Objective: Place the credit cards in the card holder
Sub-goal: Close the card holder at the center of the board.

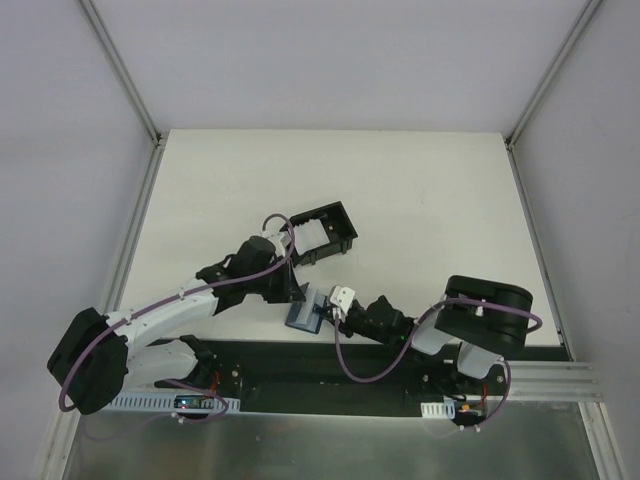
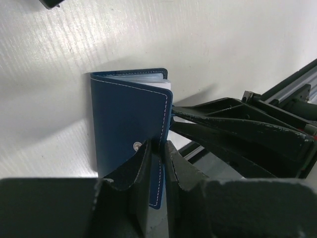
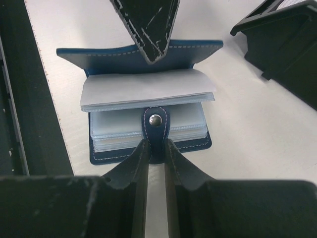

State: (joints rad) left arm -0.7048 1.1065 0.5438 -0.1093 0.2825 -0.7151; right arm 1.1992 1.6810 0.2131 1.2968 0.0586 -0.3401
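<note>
left gripper (image 2: 158, 149): closed, pinching the free edge of the card holder (image 2: 128, 116) top cover near the middle, propping it up
right gripper (image 3: 155, 144): closed on the strap tab (image 3: 155, 121); I judge this keeps the lower half down on the table (image 1: 400, 190)
location: card holder at the table's near edge, between my two grippers; black box frame (image 1: 335, 222) just beyond it
orientation: spine on the side away from my right gripper, mouth opening toward it. Long axis runs along the spine, crosswise to my right fingers. Lower cover flat, upper cover tilted up
inside: stack of clear sleeves (image 3: 148, 89), top leaf bowed upward
handling: looks light and floppy. Covers flex, sleeves thin and slick, and it likely slides if not pinned. Strap tab and cover edge are the sane grip points; grabbing the sleeves risks creasing them
credit cards: none clearly visible. The whitish pieces (image 1: 308, 238) inside the frame may be them, cannot tell
card handling: expect thin, stiff, awkward to lift off a flat surface. Pinch by a short edge and feed lengthwise into a sleeve mouth
</note>
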